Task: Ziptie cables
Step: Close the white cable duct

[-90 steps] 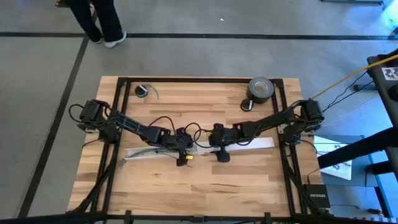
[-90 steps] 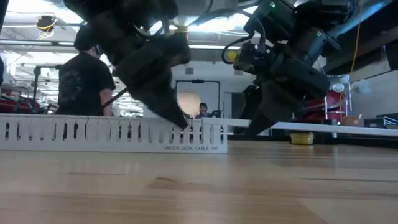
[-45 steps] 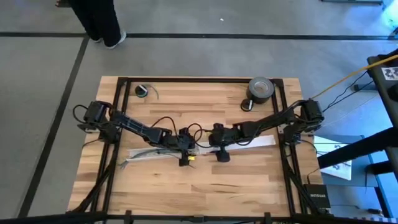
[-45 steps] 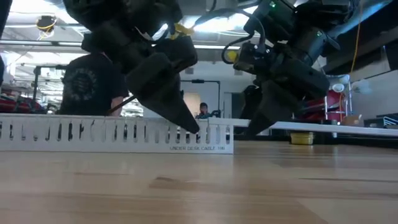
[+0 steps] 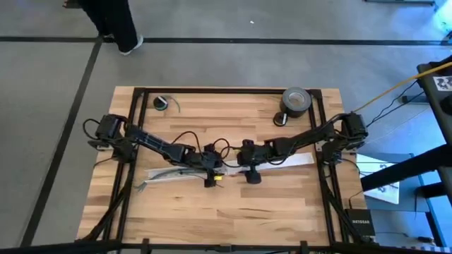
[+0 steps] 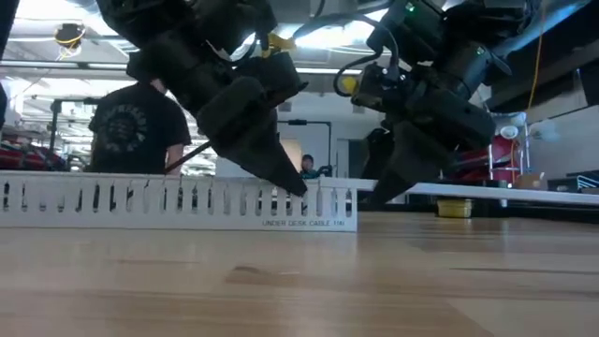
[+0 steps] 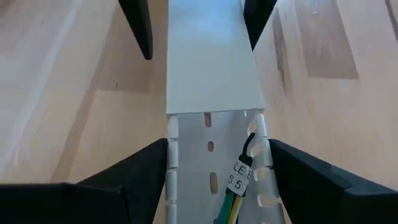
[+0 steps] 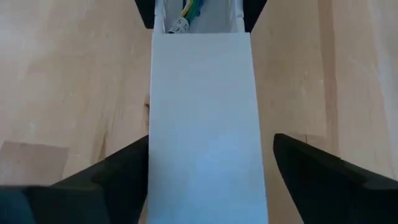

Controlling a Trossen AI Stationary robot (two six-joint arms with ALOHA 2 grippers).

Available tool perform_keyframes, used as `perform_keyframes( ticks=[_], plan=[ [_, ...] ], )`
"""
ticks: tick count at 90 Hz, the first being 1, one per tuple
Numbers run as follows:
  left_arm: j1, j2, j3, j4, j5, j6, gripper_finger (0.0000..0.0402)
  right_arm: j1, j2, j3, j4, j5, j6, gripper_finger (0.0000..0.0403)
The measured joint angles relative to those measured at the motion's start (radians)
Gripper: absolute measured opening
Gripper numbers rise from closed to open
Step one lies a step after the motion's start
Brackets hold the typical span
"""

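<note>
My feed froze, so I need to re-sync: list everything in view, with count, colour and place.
Slotted channel: one, white, table centre, between both grippers.
Cover strip: one, white, lying over the channel's end.
Cables: a few, green and yellow, tagged, lying in the channel.
Tape roll: one, grey, far right corner.
Small coil: one, dark, far left.
People: two, behind the table, one in a dark shirt, the other farther back.
Left gripper: fingers open astride the channel.
Right gripper: fingers open astride the strip.

Grey floor [image 5: 233, 60] crossed by a black line [image 5: 282, 41], ceiling lights [image 6: 65, 36] overhead
</note>
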Motion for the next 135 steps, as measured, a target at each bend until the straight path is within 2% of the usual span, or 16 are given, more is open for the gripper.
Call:
perform_keyframes(
  ticks=[27,69,79,104,135],
  plan=[
    [0.005,0.0,0.0,0.001,0.0,0.011,0.029,0.0,0.0,0.0,-0.002,0.0,0.0,0.0308],
    [0.022,0.0,0.001,0.016,-0.019,0.026,0.0292,0.0,0.0,0.0,-0.004,0.017,0.0,0.0307],
    [0.021,0.0,0.001,0.015,-0.019,0.014,0.0292,0.0,0.0,0.0,-0.004,0.017,0.0,0.029],
    [0.022,0.0,0.001,0.007,-0.019,0.007,0.0279,0.0,-0.003,0.0,-0.007,0.016,-0.002,0.0212],
    [0.022,0.001,0.001,0.009,-0.019,0.003,0.0253,0.0,-0.003,0.024,-0.021,0.009,0.026,0.0223]
  ],
)
